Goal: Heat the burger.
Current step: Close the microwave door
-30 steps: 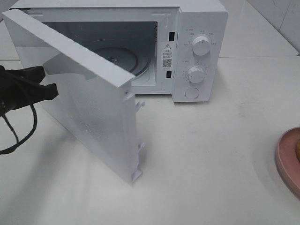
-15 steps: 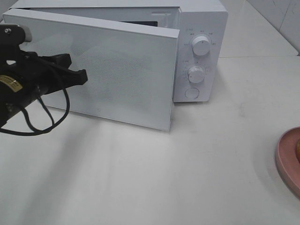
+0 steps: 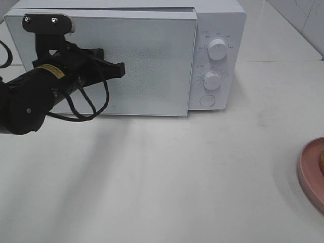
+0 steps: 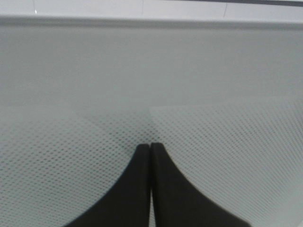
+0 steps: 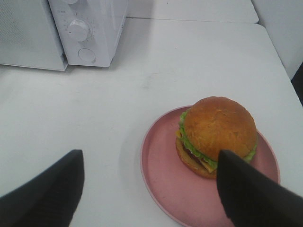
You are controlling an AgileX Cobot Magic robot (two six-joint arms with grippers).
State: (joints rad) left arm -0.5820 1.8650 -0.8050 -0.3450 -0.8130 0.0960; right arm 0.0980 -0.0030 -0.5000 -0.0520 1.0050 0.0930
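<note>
Both grippers are visible, and nearest the camera is the right gripper (image 5: 149, 189), hanging with its jaws spread wide and empty above the burger (image 5: 217, 135), which sits on the pink plate (image 5: 161, 179) on the white table (image 3: 202, 177), well apart from the microwave (image 3: 217, 30); in the high view only the plate's rim shows at the right edge. Farther back, the left gripper (image 3: 121, 68) has its jaws pressed together on nothing, and its tip lies against the mesh front of the microwave door (image 3: 152, 61). That door is what has just changed: a second ago it stood swung wide with the glass turntable showing inside, half a second ago it was partway round with the arm in front of it, and now it lies almost flush with the oven front, pushed there by the left arm. At the back right, the two dials (image 3: 217, 49) and the round button (image 3: 207, 100) are untouched by either gripper. Judging from this, the oven is being shut while the burger is still outside on its plate, so heating has not begun; the door would seemingly have to be opened again before the burger can go in, unless this closing is only a trial of the door.
</note>
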